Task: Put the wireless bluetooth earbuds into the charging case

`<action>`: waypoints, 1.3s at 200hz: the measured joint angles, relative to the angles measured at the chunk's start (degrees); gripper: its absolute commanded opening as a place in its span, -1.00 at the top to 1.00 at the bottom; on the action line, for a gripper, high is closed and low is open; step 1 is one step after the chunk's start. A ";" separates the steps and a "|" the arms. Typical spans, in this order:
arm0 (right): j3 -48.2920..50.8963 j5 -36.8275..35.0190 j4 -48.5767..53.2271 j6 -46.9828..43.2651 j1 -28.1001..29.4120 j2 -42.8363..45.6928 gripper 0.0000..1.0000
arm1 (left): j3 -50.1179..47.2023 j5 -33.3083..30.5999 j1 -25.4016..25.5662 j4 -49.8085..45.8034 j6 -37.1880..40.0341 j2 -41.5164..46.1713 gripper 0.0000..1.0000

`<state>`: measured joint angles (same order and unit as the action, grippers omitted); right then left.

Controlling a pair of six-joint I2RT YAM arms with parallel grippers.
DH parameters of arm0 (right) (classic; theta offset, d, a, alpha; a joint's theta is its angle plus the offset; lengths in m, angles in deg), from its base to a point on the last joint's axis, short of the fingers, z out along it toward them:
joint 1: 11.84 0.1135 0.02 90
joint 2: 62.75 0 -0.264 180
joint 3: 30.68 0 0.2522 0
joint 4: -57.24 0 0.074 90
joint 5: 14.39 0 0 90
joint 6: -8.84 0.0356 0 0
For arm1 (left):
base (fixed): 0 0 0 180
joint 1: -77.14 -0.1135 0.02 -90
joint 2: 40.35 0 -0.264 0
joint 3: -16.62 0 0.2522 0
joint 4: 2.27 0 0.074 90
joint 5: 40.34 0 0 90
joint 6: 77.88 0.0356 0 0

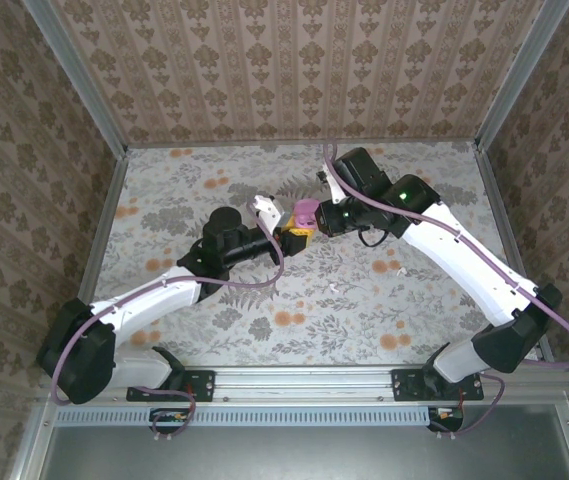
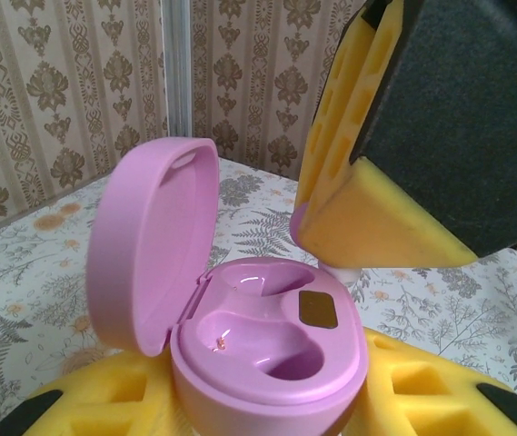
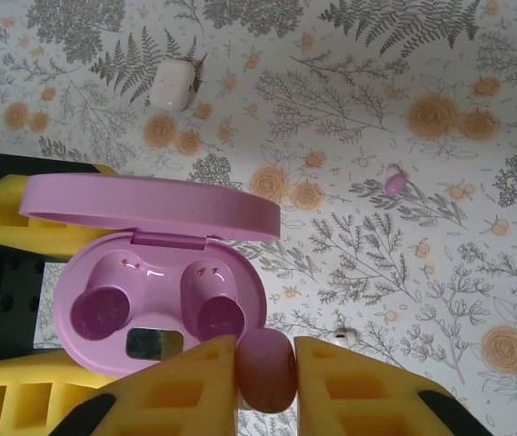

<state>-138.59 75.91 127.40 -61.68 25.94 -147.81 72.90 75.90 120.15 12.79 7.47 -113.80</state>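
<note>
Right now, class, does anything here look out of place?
Yes. A tiny pink piece and a tiny white piece lie loose on the table, apart from the open charging case, whose sockets are both empty.

Charging case (image 2: 240,309) base cut by bottom edge (white speck (image 3: 347,336) unidentifiable).

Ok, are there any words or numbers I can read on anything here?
None. The pink charging case, the small shiny plate inside it, the pink earbud between the right fingers, and the white case all look plain, with no letters, numbers or logos.
</note>
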 measured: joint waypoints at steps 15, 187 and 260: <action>-0.61 -0.11 -0.04 0.00 0.11 0.00 0.58 | 0.00 0.04 0.04 0.04 0.00 0.00 0.23; -2.93 -3.54 0.22 -1.46 1.88 -2.78 0.52 | 0.24 0.35 0.11 -0.11 0.37 0.00 0.24; -2.93 -2.03 0.11 -1.49 1.88 -2.75 0.44 | 0.24 0.37 0.15 -0.09 0.37 0.00 0.24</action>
<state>-141.52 73.88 127.51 -63.16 27.82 -150.56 73.14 76.27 120.30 12.70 7.84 -113.80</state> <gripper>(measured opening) 0.265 0.384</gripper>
